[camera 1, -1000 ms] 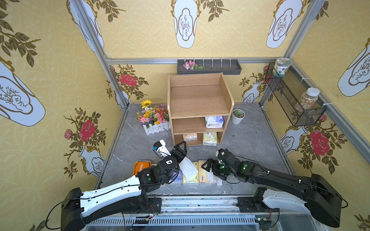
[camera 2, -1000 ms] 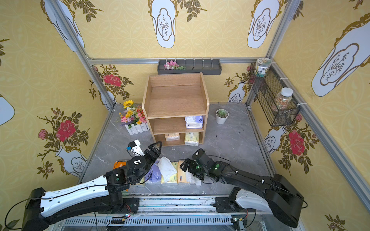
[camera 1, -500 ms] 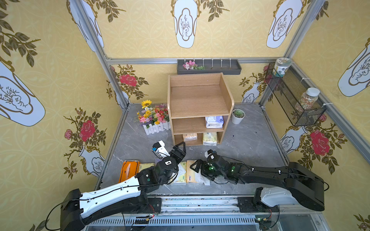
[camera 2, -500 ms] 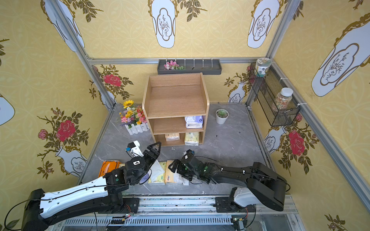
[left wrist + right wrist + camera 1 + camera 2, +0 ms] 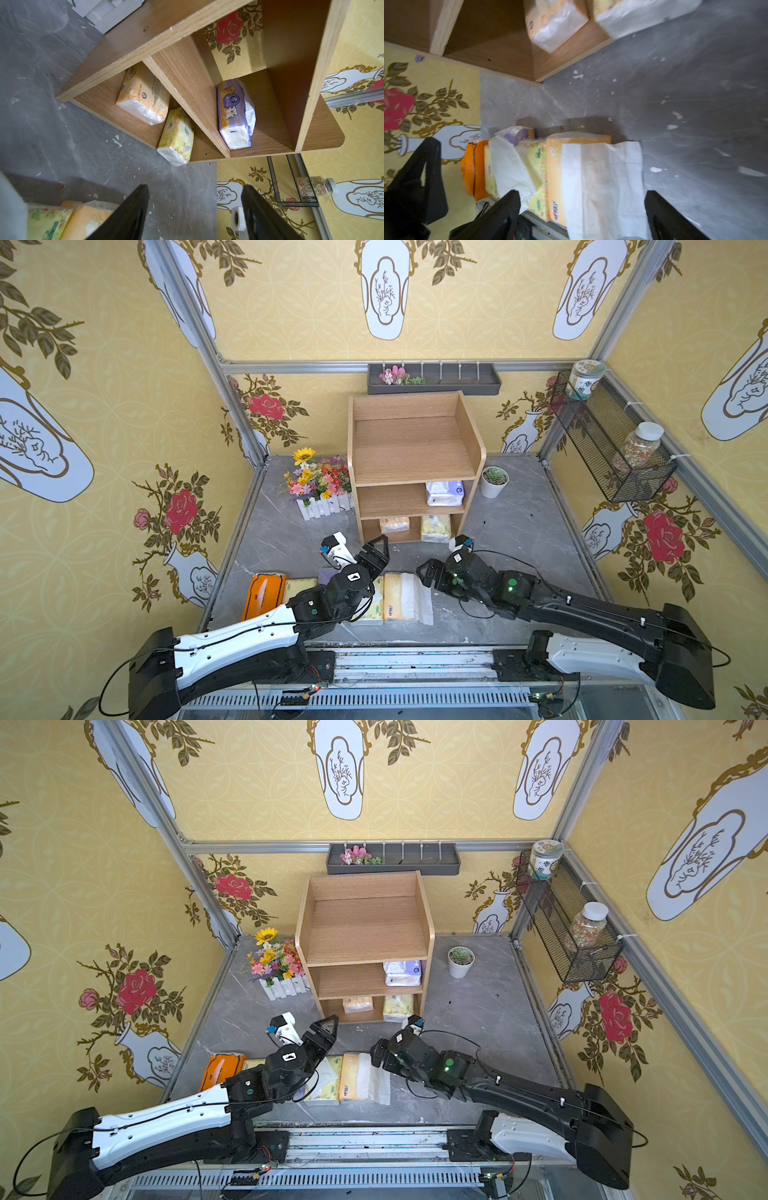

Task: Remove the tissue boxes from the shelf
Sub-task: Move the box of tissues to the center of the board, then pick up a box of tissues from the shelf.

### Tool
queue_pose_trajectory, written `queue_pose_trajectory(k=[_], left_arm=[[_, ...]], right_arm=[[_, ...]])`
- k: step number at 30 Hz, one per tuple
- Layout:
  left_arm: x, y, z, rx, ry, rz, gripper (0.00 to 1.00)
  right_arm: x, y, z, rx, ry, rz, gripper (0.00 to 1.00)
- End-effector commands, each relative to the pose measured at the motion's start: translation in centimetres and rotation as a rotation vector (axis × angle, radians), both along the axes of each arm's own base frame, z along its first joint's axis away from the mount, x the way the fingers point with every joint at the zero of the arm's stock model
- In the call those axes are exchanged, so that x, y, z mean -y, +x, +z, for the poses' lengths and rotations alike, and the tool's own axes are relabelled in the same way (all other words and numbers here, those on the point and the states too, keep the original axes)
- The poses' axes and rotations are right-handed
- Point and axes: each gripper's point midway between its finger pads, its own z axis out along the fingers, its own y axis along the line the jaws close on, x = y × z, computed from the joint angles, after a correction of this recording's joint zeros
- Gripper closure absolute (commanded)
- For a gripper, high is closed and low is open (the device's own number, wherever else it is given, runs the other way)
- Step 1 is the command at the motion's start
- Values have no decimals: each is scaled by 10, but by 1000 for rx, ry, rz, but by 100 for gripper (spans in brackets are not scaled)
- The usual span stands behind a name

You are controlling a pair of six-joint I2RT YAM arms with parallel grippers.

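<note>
Packs remaining on shelf [image 5: 415, 448]: tan pack [image 5: 141, 93] and yellow-green pack [image 5: 176, 135] bottom tier, lavender pack [image 5: 234, 112] middle tier, short ends outward. Left end effector [image 5: 195, 186] apart, empty, aimed at bottom tier, nearer. Right end effector [image 5: 582, 193] apart, empty, by unloaded packs [image 5: 392, 597].

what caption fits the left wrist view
Open left gripper aimed at the shelf holding a tan pack, yellow-green pack and lavender pack.
</note>
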Motion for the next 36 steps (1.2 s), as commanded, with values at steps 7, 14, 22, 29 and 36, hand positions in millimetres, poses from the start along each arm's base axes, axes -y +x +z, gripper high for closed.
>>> queue_pose_trajectory(k=[7,14,22,29,36], left_arm=[[63,18,17,107,-103,-103,25],[111,48,30,139,36,-155,27],[129,73,23,116,64,-171,30],[133,95,21,132,83,-144,40],[130,110,29,152,160,-102,39]], right_arm=[[90,10,50,181,-216,-108,3],[116,5,79,267,-211,-163,3],[133,-1,94,336,-189,-198,3],[138,-4,98,355,-175,-201,3],[144,-8,100,365,-162,-210,3]])
